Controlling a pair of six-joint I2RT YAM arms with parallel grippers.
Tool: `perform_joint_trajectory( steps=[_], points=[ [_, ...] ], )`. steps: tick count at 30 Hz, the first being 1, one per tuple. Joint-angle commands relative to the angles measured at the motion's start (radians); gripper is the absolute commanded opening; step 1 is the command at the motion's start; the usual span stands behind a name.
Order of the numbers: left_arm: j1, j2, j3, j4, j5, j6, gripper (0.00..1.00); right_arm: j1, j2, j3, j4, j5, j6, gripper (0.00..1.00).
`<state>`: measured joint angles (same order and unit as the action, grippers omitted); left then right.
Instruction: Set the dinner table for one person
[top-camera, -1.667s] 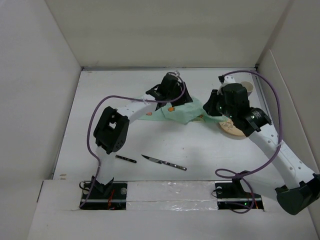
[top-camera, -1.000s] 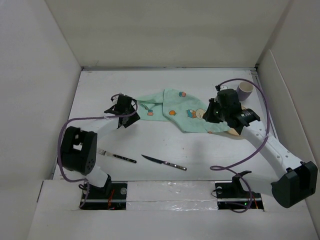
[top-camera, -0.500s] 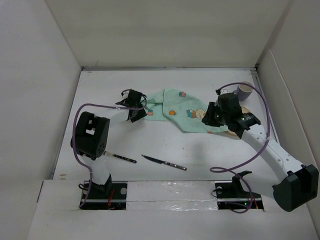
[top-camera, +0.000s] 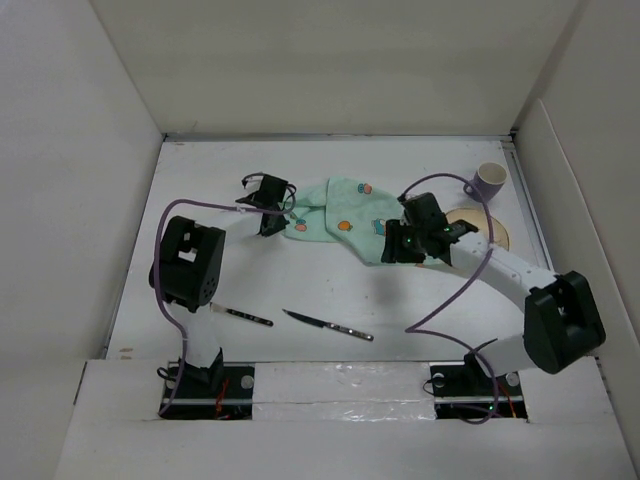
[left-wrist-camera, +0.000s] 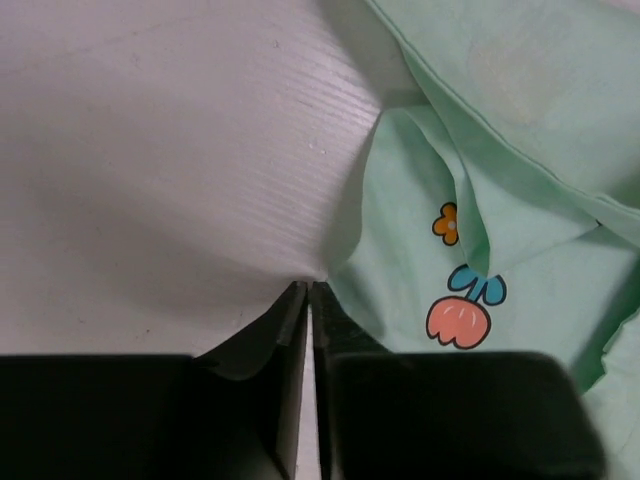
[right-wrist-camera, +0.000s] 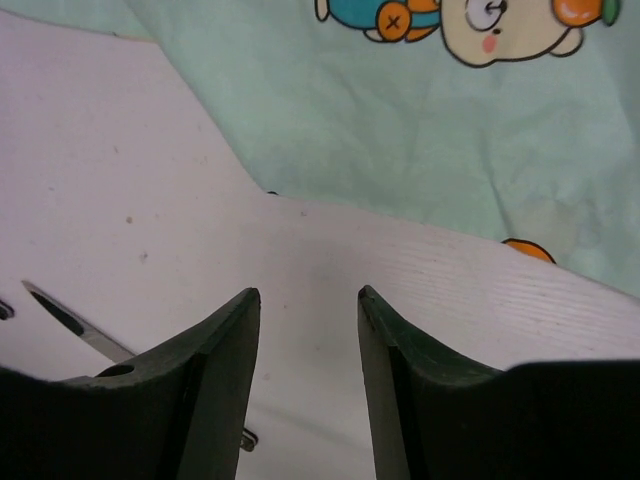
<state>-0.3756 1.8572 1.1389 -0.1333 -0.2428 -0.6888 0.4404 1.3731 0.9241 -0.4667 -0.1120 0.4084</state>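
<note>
Clamped nearly shut with the left tool on the left edge of the mint-green placemat, at the far middle of the white tabletop spanning the view between white panels. Poised with the right tool about half open and empty above bare tabletop, just off the placemat's near edge. Along the front edge, a fork and a knife; toward the far right corner, a cup; beside the placemat's right edge, a plate.

The right tool hangs with its dark fingers spread above the white bench. The mint-green cartoon-printed placemat lies just ahead, and a knife blade shows at lower left.
</note>
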Motion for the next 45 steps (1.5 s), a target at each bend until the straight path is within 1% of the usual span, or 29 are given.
perform_joint_trajectory(
  steps=[1,2,5,10,14,15,16,18,19,20,21,22,23,24,25,27,28,30,34,35,41,42,44,45],
  points=[
    [0.001,0.036,0.019,-0.071,-0.030,0.025,0.00,0.064,0.061,0.041,0.057,0.035,-0.045,0.51],
    [0.001,0.042,0.024,-0.078,-0.033,0.025,0.00,0.075,0.111,0.053,0.059,0.046,-0.046,0.51],
    [0.001,0.021,0.025,-0.086,-0.030,0.037,0.00,0.125,0.197,0.104,0.063,0.080,-0.060,0.53],
    [0.001,-0.085,-0.047,-0.074,-0.070,0.060,0.00,0.199,0.336,0.211,0.046,0.237,-0.075,0.55],
    [0.033,-0.136,-0.096,-0.060,-0.064,0.072,0.00,0.233,0.431,0.291,0.028,0.351,-0.063,0.52],
    [0.033,-0.138,-0.102,-0.061,-0.062,0.071,0.00,0.233,0.463,0.298,0.020,0.374,-0.056,0.48],
    [0.046,-0.141,-0.106,-0.066,-0.064,0.069,0.00,0.233,0.477,0.306,0.014,0.385,-0.053,0.37],
    [0.046,-0.157,-0.131,-0.068,-0.076,0.064,0.00,0.251,0.491,0.315,0.002,0.408,-0.042,0.23],
    [0.046,-0.165,-0.140,-0.063,-0.076,0.061,0.00,0.251,0.489,0.314,0.002,0.417,-0.040,0.18],
    [0.046,-0.197,-0.171,-0.031,-0.014,0.064,0.00,0.265,0.479,0.306,0.003,0.435,-0.036,0.17],
    [0.046,-0.197,-0.171,-0.031,-0.013,0.064,0.00,0.265,0.478,0.306,0.003,0.436,-0.036,0.12],
    [0.046,-0.208,-0.177,-0.005,0.023,0.074,0.00,0.265,0.466,0.305,0.003,0.437,-0.036,0.05],
    [0.046,-0.208,-0.166,-0.012,0.054,0.068,0.01,0.265,0.460,0.300,0.005,0.434,-0.033,0.02],
    [0.046,-0.204,-0.162,-0.018,0.097,0.063,0.18,0.265,0.457,0.297,0.005,0.436,-0.033,0.00],
    [0.046,-0.204,-0.162,-0.011,0.117,0.057,0.28,0.265,0.445,0.297,0.005,0.436,-0.033,0.00],
    [0.037,-0.207,-0.169,0.012,0.179,0.041,0.46,0.274,0.432,0.298,0.005,0.426,-0.033,0.00],
    [0.037,-0.205,-0.171,0.026,0.191,0.035,0.48,0.274,0.426,0.295,0.008,0.419,-0.036,0.00],
    [0.026,-0.193,-0.154,0.023,0.172,0.031,0.49,0.274,0.405,0.295,0.013,0.394,-0.037,0.00],
    [0.006,-0.101,-0.079,-0.040,0.117,0.044,0.48,0.274,0.368,0.300,0.014,0.353,-0.039,0.00],
    [0.006,-0.070,-0.042,-0.051,0.109,0.049,0.46,0.274,0.356,0.300,0.017,0.335,-0.042,0.00],
    [0.006,-0.039,-0.034,-0.057,0.077,0.044,0.37,0.274,0.308,0.288,0.028,0.304,-0.043,0.00],
    [0.006,-0.039,-0.034,-0.058,0.056,0.043,0.32,0.274,0.301,0.283,0.028,0.301,-0.043,0.00],
    [0.006,-0.035,-0.034,-0.054,0.039,0.041,0.30,0.274,0.282,0.279,0.030,0.296,-0.045,0.00],
    [0.006,-0.033,-0.031,-0.051,0.028,0.043,0.27,0.274,0.279,0.277,0.030,0.295,-0.045,0.00]
  ],
)
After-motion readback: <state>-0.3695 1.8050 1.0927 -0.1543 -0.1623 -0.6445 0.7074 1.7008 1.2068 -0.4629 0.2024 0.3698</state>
